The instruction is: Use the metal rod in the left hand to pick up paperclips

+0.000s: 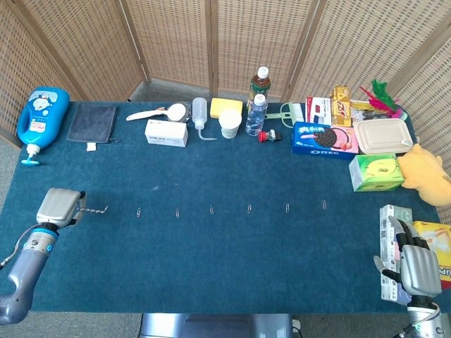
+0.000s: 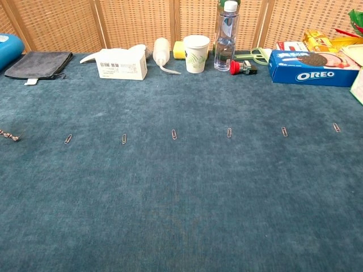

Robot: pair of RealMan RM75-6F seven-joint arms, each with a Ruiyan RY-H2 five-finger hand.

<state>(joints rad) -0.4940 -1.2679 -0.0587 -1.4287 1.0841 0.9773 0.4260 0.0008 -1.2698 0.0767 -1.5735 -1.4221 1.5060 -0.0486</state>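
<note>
**Now: rod held at the left end of the paperclip row**

Seen from the head view, the left robot hand (image 1: 58, 208) is closed around the metal rod (image 1: 90, 208), which juts out level toward the right — a paperclip (image 1: 103, 208) appears to cling at its tip. A row of paperclips (image 1: 211, 208) is laid across the blue table (image 1: 225, 267), well apart from one another, the nearest one (image 1: 139, 211) just beyond the rod's tip. The right robot hand (image 1: 417, 267) is seen at the table's near right corner, fingers curled loosely with nothing in them, just beside a small box (image 1: 387, 243). Along the far edge stand a blue bottle (image 1: 41, 121), a dark pouch (image 1: 93, 123), a paper cup (image 1: 230, 124) and an Oreo box (image 1: 324, 139).

From the chest view, only the rod's tip (image 2: 9, 135) is caught at the left edge — neither robot hand is shown. Six paperclips are counted in line, from the leftmost (image 2: 68, 138) to the rightmost (image 2: 336, 127).
</note>
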